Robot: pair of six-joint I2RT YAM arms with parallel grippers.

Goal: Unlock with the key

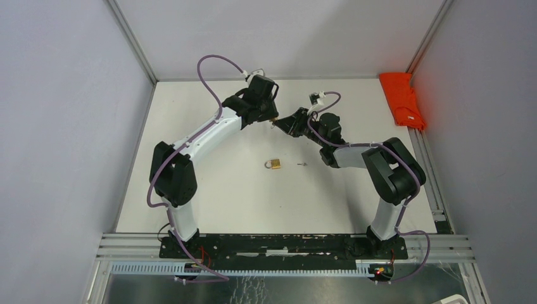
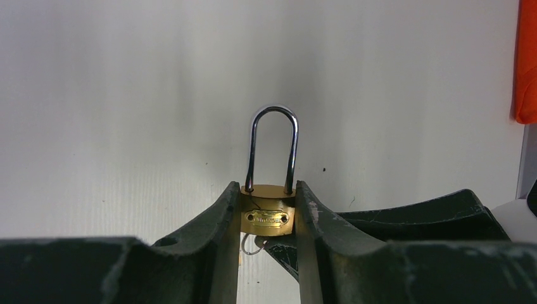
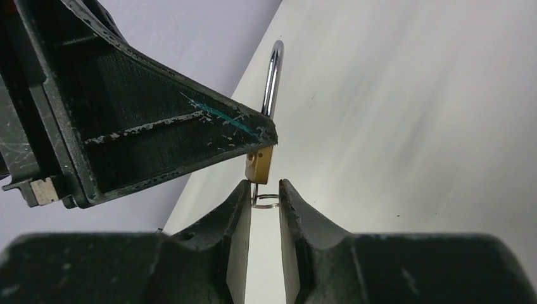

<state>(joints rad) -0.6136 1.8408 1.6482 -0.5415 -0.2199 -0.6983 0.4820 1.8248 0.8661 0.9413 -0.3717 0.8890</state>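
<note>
now | left gripper (image 2: 268, 186) holds padlock (image 2: 268, 218) upright | right gripper (image 3: 265, 185) beneath, straddling key ring (image 3: 266, 201)

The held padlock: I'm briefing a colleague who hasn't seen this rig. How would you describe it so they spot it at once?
On the white table, follow the left arm to the left gripper near the far middle. Between its black fingers sits a small brass padlock with a tall steel shackle, a wire ring hanging beneath. Unlike the other padlock lying loose mid-table, this one is gripped.

White arms (image 1: 209, 130), purple cables (image 1: 215, 57), scuffed black jaws
</note>
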